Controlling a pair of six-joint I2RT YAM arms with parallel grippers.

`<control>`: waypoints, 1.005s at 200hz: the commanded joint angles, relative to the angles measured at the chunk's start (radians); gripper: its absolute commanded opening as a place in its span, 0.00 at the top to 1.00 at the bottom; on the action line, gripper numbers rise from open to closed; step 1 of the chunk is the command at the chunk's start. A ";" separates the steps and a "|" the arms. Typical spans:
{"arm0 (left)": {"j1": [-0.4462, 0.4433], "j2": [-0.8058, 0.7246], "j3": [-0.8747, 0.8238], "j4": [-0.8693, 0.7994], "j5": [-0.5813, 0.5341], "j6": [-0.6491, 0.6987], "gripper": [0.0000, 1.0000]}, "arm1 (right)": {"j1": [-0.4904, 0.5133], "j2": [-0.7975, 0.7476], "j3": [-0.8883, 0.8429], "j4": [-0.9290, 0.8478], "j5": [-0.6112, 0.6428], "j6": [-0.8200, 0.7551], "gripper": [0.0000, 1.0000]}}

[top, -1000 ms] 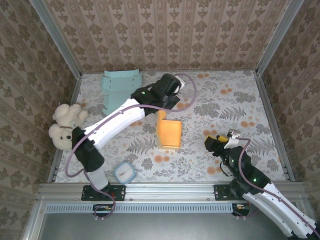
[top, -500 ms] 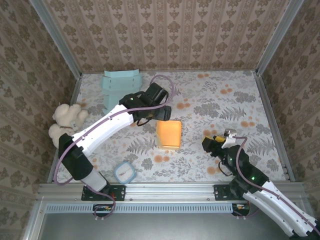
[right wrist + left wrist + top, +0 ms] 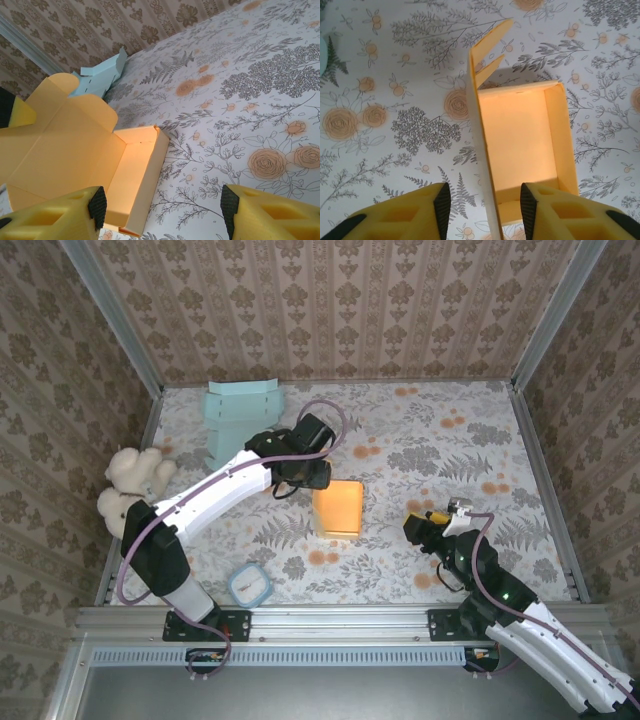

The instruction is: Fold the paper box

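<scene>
Orange paper box (image 3: 520, 135) sits open-topped, its lid flap (image 3: 479, 125) upright between the parted, untouching jaws of the left gripper (image 3: 482, 202); right gripper (image 3: 160, 205) jaws released, empty.

**Tabletop holdings, seen from above**

Orange paper box (image 3: 338, 510): just on the near side of the left gripper (image 3: 312, 478), well left of the right gripper (image 3: 428, 521).
Pale blue box (image 3: 240, 412): beyond the left gripper, by the back wall.
Teddy bear (image 3: 128, 488): far to its left.
Small blue-rimmed container (image 3: 249, 585): near the arm bases, left of both grippers.
</scene>
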 commanded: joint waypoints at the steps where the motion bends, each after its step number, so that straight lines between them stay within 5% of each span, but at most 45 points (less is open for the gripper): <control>1: 0.003 0.005 -0.014 -0.005 0.001 0.003 0.66 | -0.002 -0.002 0.004 0.026 -0.029 -0.002 0.35; 63: 0.003 -0.024 0.025 0.004 0.003 0.160 1.00 | -0.002 -0.001 0.000 0.038 -0.032 -0.008 0.35; 85: 0.003 -0.037 0.080 -0.003 0.030 0.283 1.00 | -0.002 0.005 0.007 0.041 -0.028 -0.015 0.35; 137: -0.009 -0.029 0.280 -0.109 0.271 0.934 0.97 | -0.002 0.047 0.037 0.141 -0.005 -0.040 0.28; 157: -0.024 -0.072 0.224 -0.108 0.231 1.217 1.00 | -0.002 0.086 0.056 0.223 0.000 -0.048 0.26; 201: 0.056 -0.099 0.232 -0.147 0.348 1.441 1.00 | -0.004 0.258 0.150 0.324 0.012 -0.269 0.22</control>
